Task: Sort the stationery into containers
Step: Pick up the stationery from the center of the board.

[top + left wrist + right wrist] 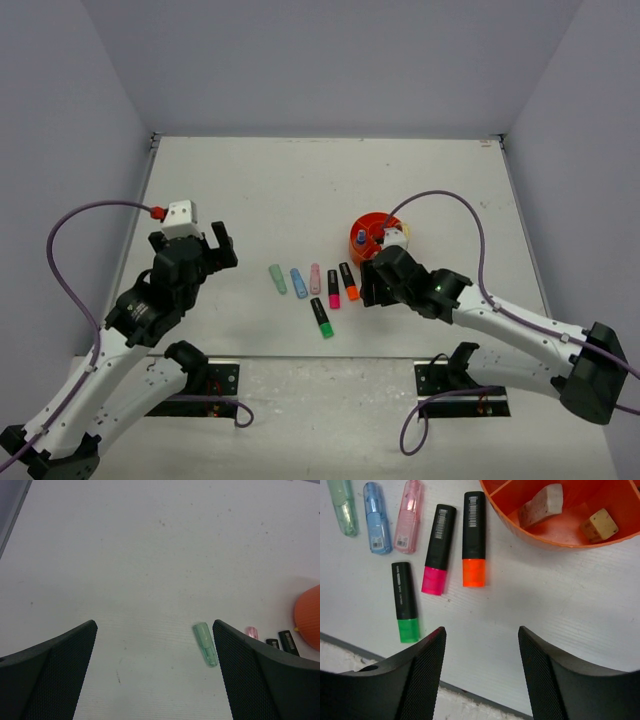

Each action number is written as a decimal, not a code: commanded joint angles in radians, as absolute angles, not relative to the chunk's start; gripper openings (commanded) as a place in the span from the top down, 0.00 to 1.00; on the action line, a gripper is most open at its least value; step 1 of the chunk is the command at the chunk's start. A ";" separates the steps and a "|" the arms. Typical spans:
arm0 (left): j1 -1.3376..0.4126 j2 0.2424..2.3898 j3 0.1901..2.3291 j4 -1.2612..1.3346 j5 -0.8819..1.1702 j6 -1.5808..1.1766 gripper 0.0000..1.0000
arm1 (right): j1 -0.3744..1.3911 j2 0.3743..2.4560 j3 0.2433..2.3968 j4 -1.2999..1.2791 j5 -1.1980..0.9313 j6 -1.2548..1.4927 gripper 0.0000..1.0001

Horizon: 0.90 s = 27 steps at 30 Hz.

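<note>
L gripper (210,254) is held over bare table (250,180) at far left. Its jaws are wide apart w/ nothing btwn them, and tabletop and the pastel green marker are seen in the gap from the L wrist view. No marker is touched by it.

Moving rightward, six loose markers are seen flat on the table, none yet sorted:
- pastel green marker (277,279), nearest the L gripper
- pastel blue marker (298,282), just beside it
- pastel pink marker (315,278)
- black marker w/ green cap (321,317), set a bit nearer the arm bases than the rest
- black marker w/ pink cap (333,288)
- black marker w/ orange cap (348,281), closest to the container

All are apart from each other and outside the container.

R gripper (481,636) is poised low over the table, just short of the orange-cap marker and near the container wall. Its jaws are apart, nothing is clamped, and bare table shows in the gap.

Orange organiser (378,232) stands furthest right. A few items are already lodged in it: pale blocky pieces (540,506) in outer compartments, plus a bluish item in the top view. What they are can't be told. Tape roll & thin pen can't be made out.

Est. progress: partly done, w/ six markers left. The orange-cap marker is judged the likeliest next pick for the R arm.
</note>
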<state>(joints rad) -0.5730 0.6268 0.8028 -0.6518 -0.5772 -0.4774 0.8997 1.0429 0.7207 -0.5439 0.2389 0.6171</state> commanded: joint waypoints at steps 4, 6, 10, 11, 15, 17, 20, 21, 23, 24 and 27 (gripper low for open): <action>-0.558 0.629 0.792 -0.601 -0.564 -0.449 0.00 | 0.922 1.198 0.826 -0.567 0.316 0.641 0.52; -0.558 0.628 0.792 -0.601 -0.562 -0.448 0.00 | 0.940 1.235 0.836 -0.550 0.316 0.645 0.52; -0.558 0.624 0.790 -0.599 -0.558 -0.447 0.00 | 0.990 1.302 0.860 -0.521 0.319 0.664 0.51; -0.558 0.623 0.790 -0.598 -0.557 -0.446 0.00 | 1.008 1.321 0.869 -0.517 0.322 0.672 0.51; -0.557 0.627 0.788 -0.597 -0.555 -0.447 0.00 | 1.057 1.407 0.912 -0.494 0.326 0.699 0.50; -0.557 0.638 0.788 -0.595 -0.557 -0.450 0.00 | 1.087 1.447 0.954 -0.498 0.331 0.714 0.50; -0.557 0.684 0.792 -0.617 -0.543 -0.546 0.00 | 1.109 1.472 0.992 -0.516 0.346 0.724 0.49; -0.557 0.707 0.792 -0.622 -0.498 -0.613 0.00 | 1.113 1.464 0.996 -0.522 0.351 0.726 0.49; -0.557 0.768 0.769 -0.561 -0.359 -0.671 0.00 | 1.115 1.437 0.991 -0.532 0.368 0.738 0.48; -0.557 0.796 0.749 -0.524 -0.314 -0.682 0.00 | 1.115 1.402 0.986 -0.535 0.373 0.743 0.47; -0.583 0.965 0.697 -0.446 -0.267 -0.756 0.00 | 1.115 1.298 0.948 -0.533 0.376 0.747 0.46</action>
<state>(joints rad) -0.5658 0.8005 0.7620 -0.5608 -0.4080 -0.6177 1.1110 1.4355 0.9511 -0.5335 0.3169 0.7085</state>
